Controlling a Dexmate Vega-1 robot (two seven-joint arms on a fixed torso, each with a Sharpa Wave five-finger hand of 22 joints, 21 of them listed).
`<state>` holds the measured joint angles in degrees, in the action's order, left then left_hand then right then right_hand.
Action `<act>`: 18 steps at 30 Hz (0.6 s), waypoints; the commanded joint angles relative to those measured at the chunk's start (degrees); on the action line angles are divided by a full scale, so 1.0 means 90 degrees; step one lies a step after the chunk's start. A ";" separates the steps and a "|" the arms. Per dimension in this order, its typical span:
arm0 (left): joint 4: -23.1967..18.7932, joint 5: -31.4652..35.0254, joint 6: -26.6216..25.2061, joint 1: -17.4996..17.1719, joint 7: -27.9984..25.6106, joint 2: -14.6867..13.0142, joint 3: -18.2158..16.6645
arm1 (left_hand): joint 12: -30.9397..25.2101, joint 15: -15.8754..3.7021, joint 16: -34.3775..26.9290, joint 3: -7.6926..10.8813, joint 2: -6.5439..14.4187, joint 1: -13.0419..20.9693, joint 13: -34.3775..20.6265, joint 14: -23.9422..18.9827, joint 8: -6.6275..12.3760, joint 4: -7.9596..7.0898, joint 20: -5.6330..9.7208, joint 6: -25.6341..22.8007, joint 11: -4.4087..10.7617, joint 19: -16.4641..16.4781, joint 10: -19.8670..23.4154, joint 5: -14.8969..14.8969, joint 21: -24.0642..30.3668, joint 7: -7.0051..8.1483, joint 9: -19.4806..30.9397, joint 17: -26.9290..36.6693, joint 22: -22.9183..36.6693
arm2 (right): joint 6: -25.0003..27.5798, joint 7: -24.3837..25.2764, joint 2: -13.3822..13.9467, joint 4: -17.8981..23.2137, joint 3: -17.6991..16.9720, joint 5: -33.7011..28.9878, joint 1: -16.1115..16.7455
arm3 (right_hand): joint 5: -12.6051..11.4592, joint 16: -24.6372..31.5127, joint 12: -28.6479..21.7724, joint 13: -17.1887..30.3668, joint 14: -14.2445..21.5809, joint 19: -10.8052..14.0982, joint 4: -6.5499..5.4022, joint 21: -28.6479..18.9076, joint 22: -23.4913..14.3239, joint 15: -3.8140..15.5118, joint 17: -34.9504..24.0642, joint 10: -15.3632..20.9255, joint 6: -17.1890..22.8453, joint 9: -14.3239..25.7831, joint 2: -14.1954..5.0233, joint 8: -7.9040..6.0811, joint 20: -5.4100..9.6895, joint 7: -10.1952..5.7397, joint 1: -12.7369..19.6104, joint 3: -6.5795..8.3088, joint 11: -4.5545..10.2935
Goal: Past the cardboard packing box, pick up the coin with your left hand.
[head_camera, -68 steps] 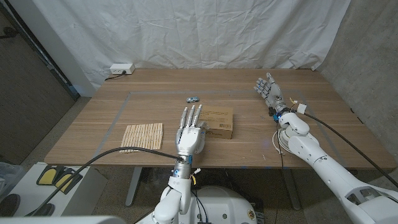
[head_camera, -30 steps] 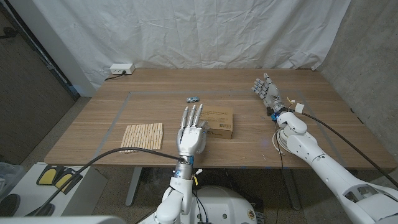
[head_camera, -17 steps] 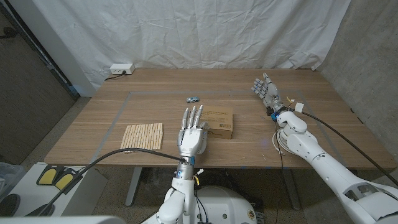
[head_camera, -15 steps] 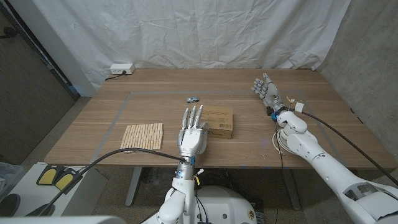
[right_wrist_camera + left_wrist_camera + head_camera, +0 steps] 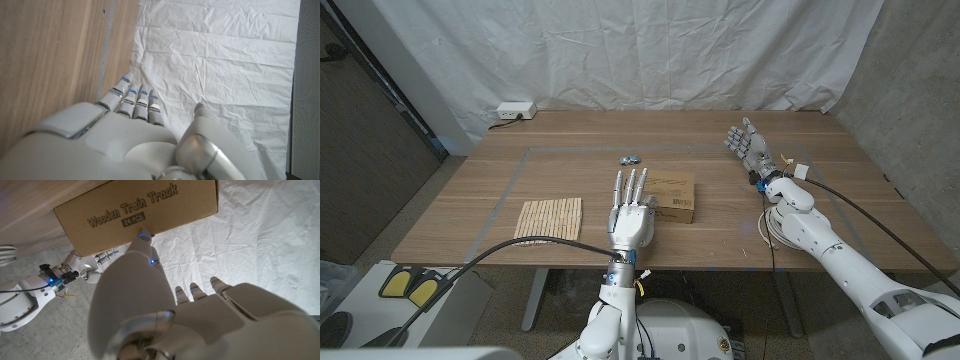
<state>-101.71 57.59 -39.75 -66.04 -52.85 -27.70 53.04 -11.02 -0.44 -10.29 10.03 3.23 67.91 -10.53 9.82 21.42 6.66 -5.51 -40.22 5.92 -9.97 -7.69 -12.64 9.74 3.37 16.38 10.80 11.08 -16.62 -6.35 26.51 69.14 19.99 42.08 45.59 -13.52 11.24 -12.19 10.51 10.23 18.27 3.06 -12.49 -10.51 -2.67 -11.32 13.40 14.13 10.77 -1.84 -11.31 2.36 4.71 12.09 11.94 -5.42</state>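
I see the coin (image 5: 630, 158) as a small dark-silvery speck just past the cardboard packing box (image 5: 669, 195), bare wood around it; my left hand (image 5: 629, 212) hovers near the box's left end, fingers straight and apart, holding nothing; the box reads "Wooden Train Track 24 PCS."; my right hand (image 5: 748, 146) is spread, far right.

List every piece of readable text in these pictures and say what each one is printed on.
"Wooden Train Track" – printed on the side of the cardboard box, read in the left wrist view.
"24 PCS." – in a small dark label just beneath that line on the same box.
A printed label on the box's top in the head view is too small to read.
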 commanded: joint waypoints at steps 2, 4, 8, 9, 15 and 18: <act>-0.0064 0.0007 -0.0150 0.0082 0.0273 0.0023 0.0067 | 0.0010 0.0069 0.0035 0.0005 0.0098 0.0003 -0.0025 0.0662 0.0031 -0.0032 0.0033 0.0029 -0.0014 -0.2197 -0.0134 -0.0041 0.0037 -0.0010 0.0029 0.0015 0.0027 | 0.0013 -0.0090 -0.0078 -0.0263 0.0034 0.0001 -0.0163 | 0.0029 0.0003 0.0011 0.0014 0.0057 0.0066 -0.0001 0.0021 -0.0028 0.0001 -0.0015 0.0037 0.0009 0.0019 0.0020 -0.0004 0.0048 -0.0042 0.0047 -0.0023 -0.0007; 0.0000 -0.0002 -0.0136 0.0089 0.0178 0.0053 0.0060 | 0.0014 0.0064 0.0029 0.0005 0.0096 0.0006 -0.0025 0.0683 0.0023 -0.0029 0.0031 0.0054 -0.0015 -0.2206 -0.0157 -0.0040 0.0054 0.0012 0.0027 0.0015 0.0027 | 0.0016 -0.0101 -0.0086 -0.0291 0.0035 0.0002 -0.0183 | 0.0029 0.0003 0.0010 0.0014 0.0057 0.0067 -0.0001 0.0022 -0.0028 -0.0003 -0.0015 0.0041 0.0011 0.0019 0.0020 -0.0004 0.0048 -0.0040 0.0047 -0.0024 -0.0004; -0.0056 -0.0030 -0.0118 0.0092 0.0229 0.0013 0.0054 | 0.0011 0.0064 0.0022 0.0004 0.0096 0.0009 -0.0025 0.0710 0.0024 -0.0027 0.0030 0.0067 -0.0016 -0.2183 -0.0166 -0.0039 0.0086 0.0001 0.0030 0.0016 0.0028 | 0.0008 -0.0107 -0.0105 -0.0332 0.0036 0.0001 -0.0209 | 0.0029 0.0005 0.0010 0.0014 0.0064 0.0069 0.0000 0.0022 -0.0029 -0.0007 -0.0015 0.0040 0.0012 0.0019 0.0019 -0.0005 0.0048 -0.0039 0.0045 -0.0025 0.0001; -0.0087 -0.0032 -0.0128 0.0097 0.0290 -0.0003 0.0058 | 0.0008 0.0069 0.0015 0.0004 0.0095 0.0009 -0.0025 0.0709 0.0026 -0.0026 0.0029 0.0065 -0.0024 -0.2155 -0.0165 -0.0038 0.0105 -0.0005 0.0030 0.0016 0.0028 | 0.0004 -0.0107 -0.0108 -0.0338 0.0036 -0.0001 -0.0211 | 0.0029 0.0006 0.0012 0.0014 0.0066 0.0069 0.0001 0.0023 -0.0029 -0.0007 -0.0015 0.0036 0.0009 0.0019 0.0019 -0.0004 0.0048 -0.0037 0.0046 -0.0026 0.0004; 0.0015 -0.0095 0.0027 0.0105 0.0050 0.0014 0.0037 | -0.0079 0.0039 -0.0070 -0.0010 0.0090 0.0031 -0.0022 0.0615 0.0315 -0.0007 0.0033 -0.0488 -0.0005 -0.1960 0.0006 -0.0021 0.0245 -0.0033 0.0082 0.0001 0.0022 | -0.0024 -0.0094 -0.0128 -0.0355 0.0025 0.0000 -0.0214 | 0.0029 0.0006 0.0012 0.0014 0.0069 0.0065 0.0002 0.0026 -0.0029 -0.0002 -0.0016 0.0035 0.0009 0.0019 0.0015 -0.0004 0.0046 -0.0038 0.0044 -0.0027 -0.0002; -0.0014 -0.0168 0.0093 0.0095 0.0054 -0.0010 0.0010 | -0.0104 0.0020 -0.0095 -0.0003 0.0128 0.0035 -0.0022 0.0564 0.0412 -0.0015 0.0015 -0.0651 0.0000 -0.1897 0.0081 -0.0016 0.0279 -0.0063 0.0108 0.0003 0.0020 | -0.0019 -0.0071 -0.0122 -0.0333 0.0015 0.0003 -0.0194 | 0.0029 0.0008 0.0014 0.0014 0.0074 0.0065 0.0002 0.0027 -0.0029 0.0001 -0.0016 0.0029 0.0008 0.0019 0.0014 -0.0003 0.0044 -0.0036 0.0043 -0.0028 0.0006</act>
<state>-102.06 57.32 -40.47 -65.28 -51.24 -27.54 53.49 -11.27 -0.45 -10.65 10.04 3.88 67.96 -10.53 9.82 24.12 6.65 -5.51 -44.29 5.86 -9.96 -7.52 -12.64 11.47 3.07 16.94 10.65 11.07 -16.55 -7.15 25.61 66.48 20.24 42.08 43.96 -13.52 11.24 -12.19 10.51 10.23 18.27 3.07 -12.27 -10.51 -2.67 -11.32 13.40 14.13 10.77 -1.84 -11.31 2.36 4.71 12.09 11.93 -5.42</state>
